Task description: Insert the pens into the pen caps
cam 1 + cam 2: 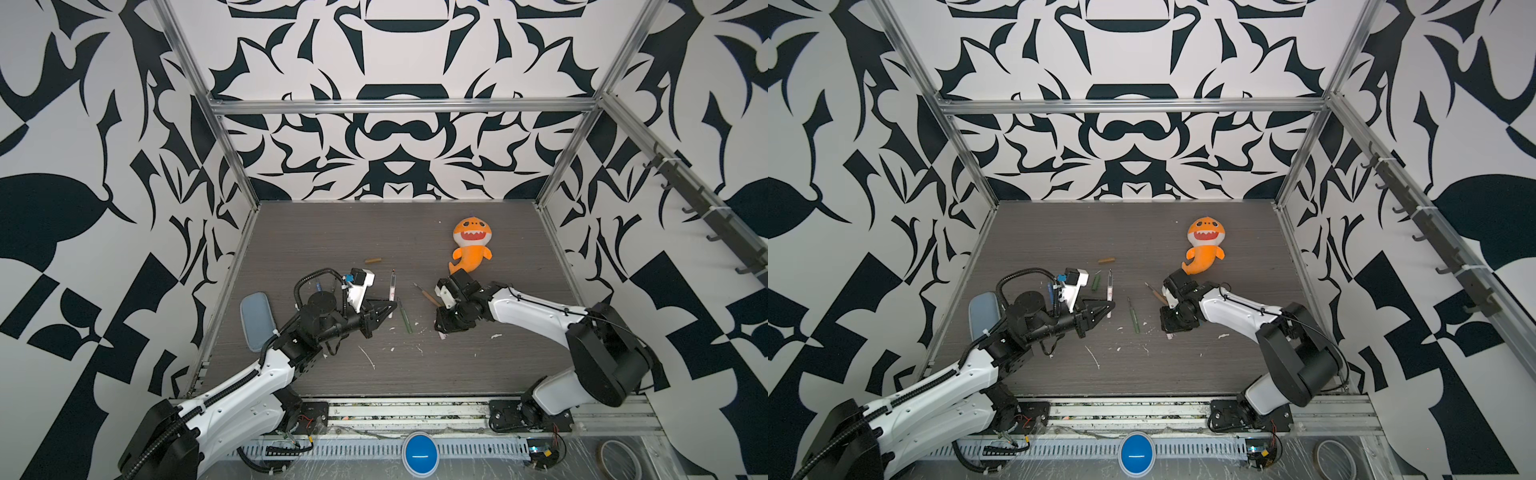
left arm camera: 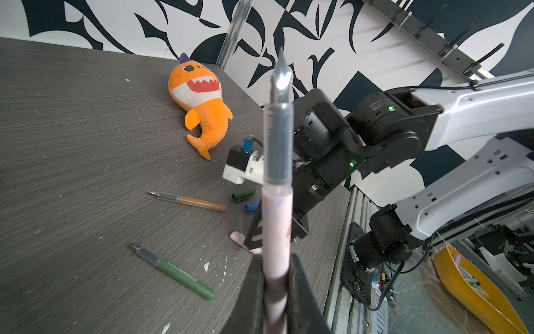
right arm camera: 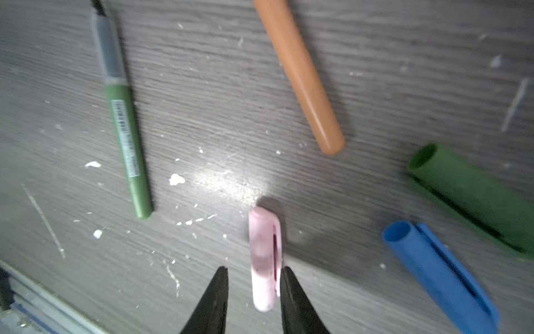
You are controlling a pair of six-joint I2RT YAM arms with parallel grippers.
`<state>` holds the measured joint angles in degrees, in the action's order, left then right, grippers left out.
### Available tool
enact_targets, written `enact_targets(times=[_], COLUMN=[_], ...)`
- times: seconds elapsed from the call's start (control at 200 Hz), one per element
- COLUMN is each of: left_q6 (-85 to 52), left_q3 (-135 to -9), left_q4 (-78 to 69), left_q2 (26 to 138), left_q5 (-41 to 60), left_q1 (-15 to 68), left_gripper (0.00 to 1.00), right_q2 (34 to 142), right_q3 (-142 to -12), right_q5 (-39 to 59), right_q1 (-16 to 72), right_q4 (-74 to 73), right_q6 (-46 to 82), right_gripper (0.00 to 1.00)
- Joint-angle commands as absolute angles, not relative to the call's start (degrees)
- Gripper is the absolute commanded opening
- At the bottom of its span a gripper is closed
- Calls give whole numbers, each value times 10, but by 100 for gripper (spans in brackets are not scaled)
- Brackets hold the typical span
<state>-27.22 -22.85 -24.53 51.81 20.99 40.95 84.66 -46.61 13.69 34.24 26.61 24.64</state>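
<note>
My left gripper (image 2: 276,263) is shut on the lower barrel of a pale pink pen (image 2: 277,214), whose nib points away from it; in a top view it hangs left of centre (image 1: 388,309). My right gripper (image 3: 253,269) is open just above the table, its fingers either side of a pale pink cap (image 3: 261,240) that lies close against one finger. A green pen (image 3: 124,130) and an orange-brown pen (image 3: 300,75) lie between the arms. A green cap (image 3: 468,196) and a blue cap (image 3: 433,266) rest beside the right gripper. A mustard cap (image 1: 372,260) lies further back.
An orange shark plush (image 1: 469,245) lies at the back right, just behind the right arm. A grey-blue pad (image 1: 257,320) leans at the table's left edge. White scraps (image 1: 368,357) dot the front of the table. A yellow tray (image 2: 474,292) sits beyond the front rail.
</note>
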Motion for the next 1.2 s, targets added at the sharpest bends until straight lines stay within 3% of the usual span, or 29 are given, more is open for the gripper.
enact_targets(times=[0.0,0.25,1.195], left_q6=[-277,-285,-287], left_q3=[-225,-225,-234], left_q4=[-267,-272,-264], left_q2=[522,521,528], left_q5=[223,230,236], left_q1=[412,412,419], left_gripper=[0,0,0], right_q2=[810,845,867], right_q3=[-479,-472,-444], right_q5=[132,125,145], right_q1=[333,315,323], right_q4=[292,284,244], right_q6=[240,242,260], right_gripper=[32,25,25])
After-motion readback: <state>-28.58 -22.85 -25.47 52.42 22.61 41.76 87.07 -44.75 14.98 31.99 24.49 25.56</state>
